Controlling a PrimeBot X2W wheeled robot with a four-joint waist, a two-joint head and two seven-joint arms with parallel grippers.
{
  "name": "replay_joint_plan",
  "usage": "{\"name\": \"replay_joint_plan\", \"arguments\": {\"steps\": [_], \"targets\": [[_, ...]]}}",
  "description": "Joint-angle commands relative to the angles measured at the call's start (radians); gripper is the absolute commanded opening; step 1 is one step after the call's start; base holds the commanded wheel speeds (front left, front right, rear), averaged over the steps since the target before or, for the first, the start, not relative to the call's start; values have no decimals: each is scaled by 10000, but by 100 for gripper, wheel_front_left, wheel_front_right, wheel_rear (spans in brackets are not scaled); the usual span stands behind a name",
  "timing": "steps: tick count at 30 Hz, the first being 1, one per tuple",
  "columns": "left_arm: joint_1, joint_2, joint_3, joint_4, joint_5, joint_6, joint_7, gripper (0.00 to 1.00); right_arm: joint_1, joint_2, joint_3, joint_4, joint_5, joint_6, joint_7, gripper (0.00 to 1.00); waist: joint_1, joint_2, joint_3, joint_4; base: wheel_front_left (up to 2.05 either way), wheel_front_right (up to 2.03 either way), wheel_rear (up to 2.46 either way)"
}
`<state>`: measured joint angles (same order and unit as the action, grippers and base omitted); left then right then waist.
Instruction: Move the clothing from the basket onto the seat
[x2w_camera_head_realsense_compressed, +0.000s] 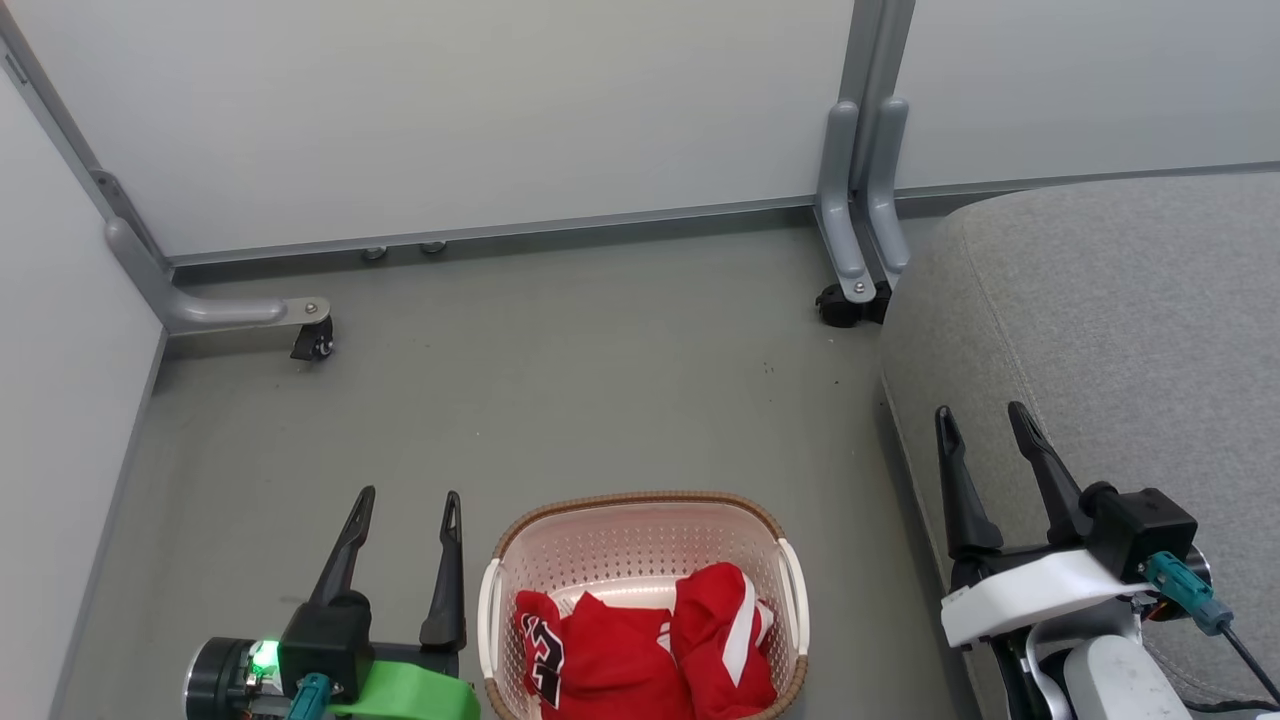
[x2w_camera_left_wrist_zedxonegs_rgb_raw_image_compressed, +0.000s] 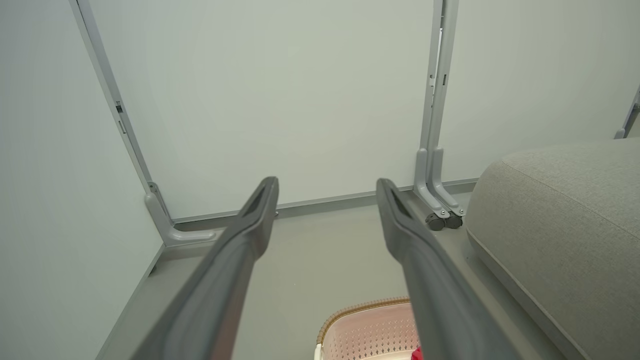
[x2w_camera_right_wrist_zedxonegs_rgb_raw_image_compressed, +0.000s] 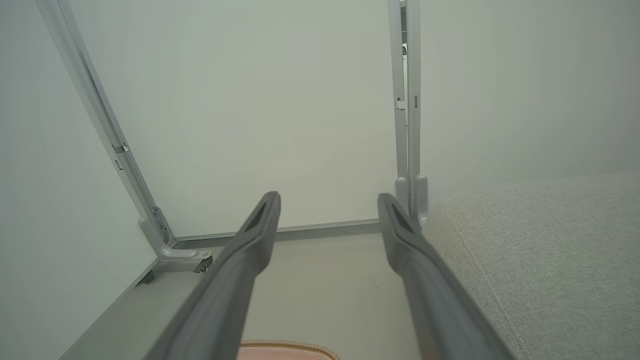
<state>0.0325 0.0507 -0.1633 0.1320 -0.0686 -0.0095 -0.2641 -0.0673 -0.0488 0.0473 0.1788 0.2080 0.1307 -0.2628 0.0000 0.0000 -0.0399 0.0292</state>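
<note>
Clothing heaped in the basket on grey floor, beside the seat.
Left gripper and right gripper both spread, empty; wheeled partition feet stand behind.

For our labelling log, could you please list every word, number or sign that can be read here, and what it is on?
"23", likely, sideways and creased: dark white-edged numerals on the red jersey in the laundry basket.
Nothing else is legible.

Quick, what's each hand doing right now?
Left hand: open, holding nothing.
Right hand: open, holding nothing.
</note>
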Motion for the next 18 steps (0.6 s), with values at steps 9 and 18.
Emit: {"name": "replay_joint_plan", "arguments": {"steps": [9, 18], "targets": [[78, -2, -8, 40, -143, -12, -7, 100, 10, -29, -25, -126, -14, 1, -32, 100, 0, 0, 57, 26, 0, 0, 0], [114, -2, -25, 261, -240, -69, -7, 100, -2, -29, 27, -155, -68, 1, -32, 100, 0, 0, 192, -42, 0, 0, 0]]}}
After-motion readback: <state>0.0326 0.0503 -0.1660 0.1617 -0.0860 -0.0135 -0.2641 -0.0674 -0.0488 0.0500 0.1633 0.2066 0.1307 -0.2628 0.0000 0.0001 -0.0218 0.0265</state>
